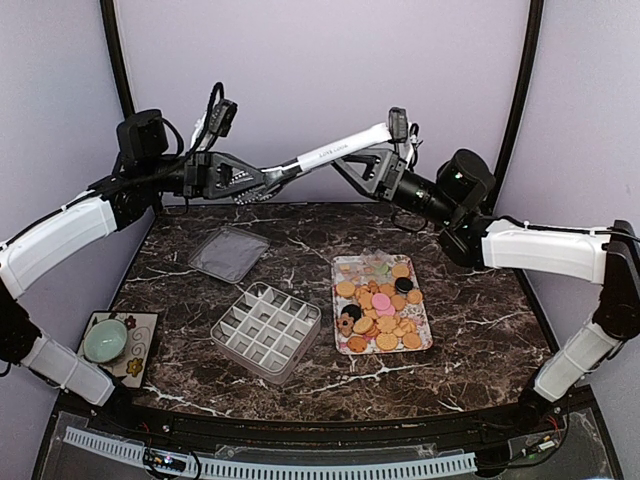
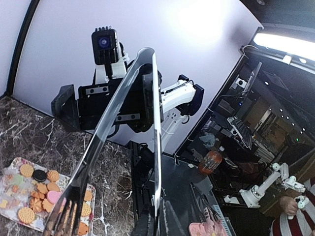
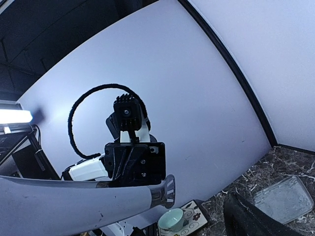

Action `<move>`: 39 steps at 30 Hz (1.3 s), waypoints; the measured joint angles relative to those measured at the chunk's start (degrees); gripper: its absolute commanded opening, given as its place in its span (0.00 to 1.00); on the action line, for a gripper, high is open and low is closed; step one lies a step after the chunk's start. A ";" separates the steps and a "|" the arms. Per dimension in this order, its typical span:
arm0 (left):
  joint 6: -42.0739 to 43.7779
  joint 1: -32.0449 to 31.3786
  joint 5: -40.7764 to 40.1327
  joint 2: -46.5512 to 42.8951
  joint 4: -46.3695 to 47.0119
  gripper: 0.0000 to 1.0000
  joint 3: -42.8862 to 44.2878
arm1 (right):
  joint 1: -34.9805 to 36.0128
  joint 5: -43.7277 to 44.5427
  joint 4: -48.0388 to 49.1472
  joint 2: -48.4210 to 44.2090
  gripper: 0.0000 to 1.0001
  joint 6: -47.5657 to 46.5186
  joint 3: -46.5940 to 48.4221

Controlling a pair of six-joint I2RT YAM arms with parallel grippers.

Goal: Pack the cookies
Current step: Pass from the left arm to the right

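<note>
The cookies, mostly round golden ones with a few black and pink ones, lie on a flower-patterned tray right of centre. They also show in the left wrist view. Both arms are raised at the back with metal tongs spanning between them. My left gripper is shut on one arm of the tongs near its tip. My right gripper is at the tongs' hinge end. One of its fingers stands apart from the tong arm, so it looks open.
An empty clear compartment box sits mid-table, with its lid behind it. A pale green cup stands on a flowered coaster at the near left.
</note>
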 measured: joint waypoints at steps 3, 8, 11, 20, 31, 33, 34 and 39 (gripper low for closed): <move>-0.33 -0.17 0.46 -0.28 1.79 0.00 0.00 | 1.27 0.50 1.68 0.22 0.99 -0.31 0.04; -0.74 -0.28 -1.46 -0.92 2.67 0.00 0.07 | 2.47 2.47 2.21 0.55 0.98 -1.03 -1.31; -1.99 -0.07 -3.93 -0.87 2.58 0.00 0.17 | 2.75 3.96 1.92 0.48 1.00 -2.03 -2.58; -3.58 0.24 -7.15 -0.81 2.80 0.00 1.51 | 2.97 5.14 1.79 0.20 1.00 -3.21 -2.99; -3.10 0.24 -7.06 -0.39 3.67 0.00 1.51 | 3.17 3.50 6.40 5.68 0.82 -1.20 6.21; -2.89 0.44 -7.10 -0.31 3.69 0.00 1.44 | 3.13 3.43 7.17 7.65 0.78 -0.11 7.93; -2.71 0.72 -7.15 -0.28 3.69 0.00 1.44 | 3.02 3.37 7.41 8.61 0.77 0.46 8.85; -1.33 1.40 -7.04 -0.28 3.65 0.00 1.31 | 2.40 2.43 7.91 9.64 0.76 2.21 10.03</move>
